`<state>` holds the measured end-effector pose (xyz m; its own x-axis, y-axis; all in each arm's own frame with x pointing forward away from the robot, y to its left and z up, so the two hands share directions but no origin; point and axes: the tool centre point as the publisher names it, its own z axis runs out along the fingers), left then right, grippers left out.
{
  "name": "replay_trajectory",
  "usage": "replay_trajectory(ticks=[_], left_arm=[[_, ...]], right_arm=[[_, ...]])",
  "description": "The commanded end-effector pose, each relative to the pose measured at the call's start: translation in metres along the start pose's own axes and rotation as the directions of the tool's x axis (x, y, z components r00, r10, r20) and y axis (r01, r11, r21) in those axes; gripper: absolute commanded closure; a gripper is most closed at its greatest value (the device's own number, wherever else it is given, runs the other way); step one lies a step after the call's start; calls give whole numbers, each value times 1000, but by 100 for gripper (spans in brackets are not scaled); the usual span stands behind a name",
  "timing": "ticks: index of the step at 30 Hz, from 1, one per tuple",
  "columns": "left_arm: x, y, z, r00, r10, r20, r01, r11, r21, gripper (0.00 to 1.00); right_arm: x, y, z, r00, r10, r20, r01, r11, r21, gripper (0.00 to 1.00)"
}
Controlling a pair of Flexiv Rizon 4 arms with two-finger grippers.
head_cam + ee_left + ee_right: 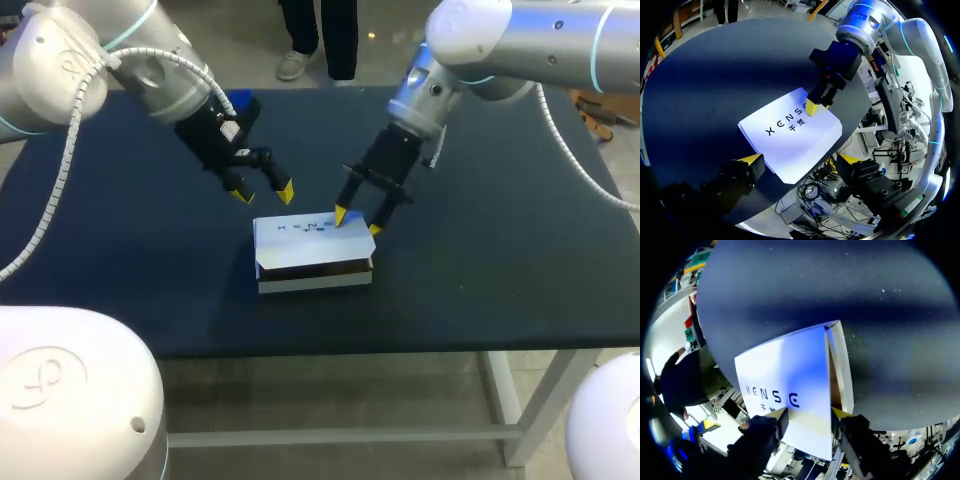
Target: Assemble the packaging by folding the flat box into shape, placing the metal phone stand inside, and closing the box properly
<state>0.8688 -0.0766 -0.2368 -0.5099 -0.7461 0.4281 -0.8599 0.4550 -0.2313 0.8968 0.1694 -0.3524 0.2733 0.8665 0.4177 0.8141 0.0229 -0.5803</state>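
The box [313, 262] has its lid [300, 240] down, so what is inside cannot be seen. In the right wrist view, the right gripper [809, 413] covers the box's near end. In the head view, my left arm [150, 75] hides the table's [120, 280] far corner at the upper left of the frame. My right arm [470, 40] hides the one at the upper right.
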Motion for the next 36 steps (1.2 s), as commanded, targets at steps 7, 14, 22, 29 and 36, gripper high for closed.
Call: replay_trajectory(ticks=[7,14,22,29,36], left_arm=[[3,3,-2,987,161,17,-160,987,-24,0],[-1,1,0,942,332,51,-329,943,-53,0],[-8,2,12,793,599,111,-586,800,-134,0],[-4,9,24,688,718,108,-691,693,-204,0],[-4,9,24,688,718,108,-691,693,-204,0]], right_arm=[[0,0,1,1000,0,0,0,1000,0,44],[0,0,1,1000,0,0,0,1000,0,46],[0,0,1,1000,0,0,0,1000,0,47],[0,0,1,1000,0,0,0,1000,0,46],[0,0,1,1000,0,0,0,1000,0,48]])
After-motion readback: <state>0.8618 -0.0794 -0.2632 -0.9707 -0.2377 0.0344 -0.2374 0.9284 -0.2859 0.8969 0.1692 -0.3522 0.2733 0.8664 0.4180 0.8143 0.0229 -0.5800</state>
